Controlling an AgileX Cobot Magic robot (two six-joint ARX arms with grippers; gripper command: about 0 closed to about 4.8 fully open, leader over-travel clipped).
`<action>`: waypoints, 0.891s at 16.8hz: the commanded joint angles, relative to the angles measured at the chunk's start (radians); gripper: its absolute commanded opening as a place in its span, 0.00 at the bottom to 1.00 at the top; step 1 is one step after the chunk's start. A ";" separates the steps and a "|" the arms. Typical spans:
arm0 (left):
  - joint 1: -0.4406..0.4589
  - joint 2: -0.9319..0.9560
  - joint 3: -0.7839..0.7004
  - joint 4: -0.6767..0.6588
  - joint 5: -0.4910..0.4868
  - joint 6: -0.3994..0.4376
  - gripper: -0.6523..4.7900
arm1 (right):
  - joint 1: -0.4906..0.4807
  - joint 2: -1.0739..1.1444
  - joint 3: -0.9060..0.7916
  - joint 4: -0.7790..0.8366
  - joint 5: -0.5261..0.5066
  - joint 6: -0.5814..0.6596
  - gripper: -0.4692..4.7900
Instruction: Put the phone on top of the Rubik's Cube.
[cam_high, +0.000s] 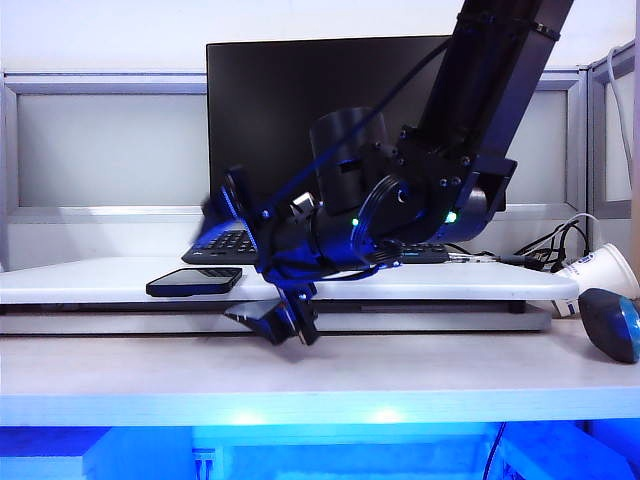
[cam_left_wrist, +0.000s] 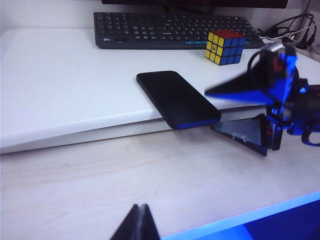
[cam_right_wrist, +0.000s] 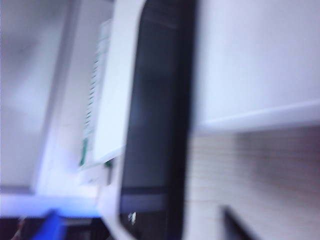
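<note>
Exterior, phone (cam_high: 195, 281): it lies flat on the raised white surface (cam_high: 90, 280), one end poking past the front lip, which I judge leaves an edge I can get a finger under.
Exterior, right end effector (cam_high: 285, 322): my right arm slants down from the upper right; the wrist is bent low so the end effector sits at the lip, just beside the phone's overhanging end.
Exterior, cube: hidden behind my arm.
Left wrist view, Rubik's Cube (cam_left_wrist: 225, 47): upright by the keyboard (cam_left_wrist: 175, 30), apart from the phone (cam_left_wrist: 177, 99).
Left wrist view, right end effector (cam_left_wrist: 247, 112): jaws spread, one finger above the lip and one below, holding nothing.
Left wrist view, left end effector (cam_left_wrist: 136, 225): only dark fingertips at the frame edge, over the lower wooden surface; I cannot tell its opening.
Right wrist view, phone (cam_right_wrist: 157, 115): blurred dark slab filling the middle, close in front of me.
</note>
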 joint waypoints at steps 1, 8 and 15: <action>0.002 0.000 0.000 0.012 0.002 -0.002 0.12 | -0.002 -0.002 0.003 0.008 0.014 -0.007 0.75; 0.002 0.000 0.000 0.013 -0.001 -0.002 0.12 | -0.002 -0.002 0.003 -0.013 0.053 -0.007 0.43; 0.002 0.000 0.000 0.013 -0.001 -0.002 0.12 | -0.002 -0.002 0.003 -0.013 0.067 -0.007 0.12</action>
